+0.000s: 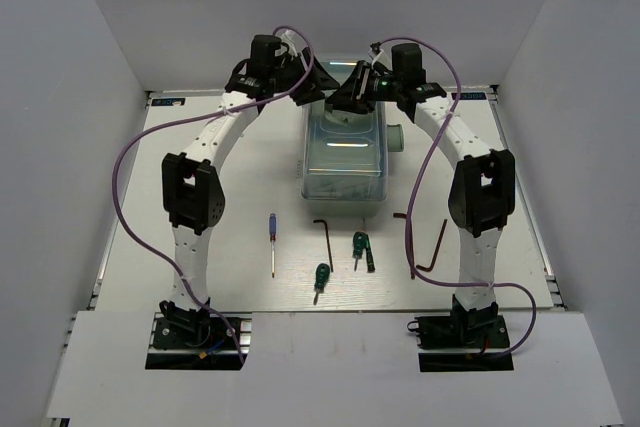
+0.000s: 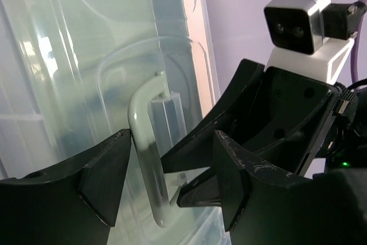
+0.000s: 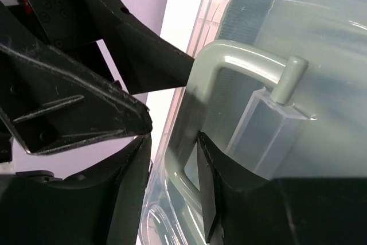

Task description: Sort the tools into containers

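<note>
The toolbox (image 1: 345,162) stands closed in the middle of the table (image 1: 200,147), so the step in hand is, I judge, to open it and reach the containers inside. No tool is sorted yet. The blue screwdriver (image 1: 272,244), the two green screwdrivers (image 1: 320,279) and the hex keys (image 1: 326,237) lie on the table at 6 o'clock from the box, well apart from both arms.

Both arms meet at 12 o'clock of the box, over its pale handle (image 2: 144,159). The left gripper (image 2: 172,159) is open, with one finger on each side of the handle and touching nothing. The right gripper (image 3: 172,159) has its fingers close around the handle's other limb; I cannot tell whether they press it.

To do this step well, only one gripper should take the handle, because the two are crowded here and a finger of the right one already sits inside the left one's gap. The grip should be in the middle of the bar. The lift should follow the arc of the lid (image 3: 298,15), slowly, so that the light box does not slide or tip.
</note>
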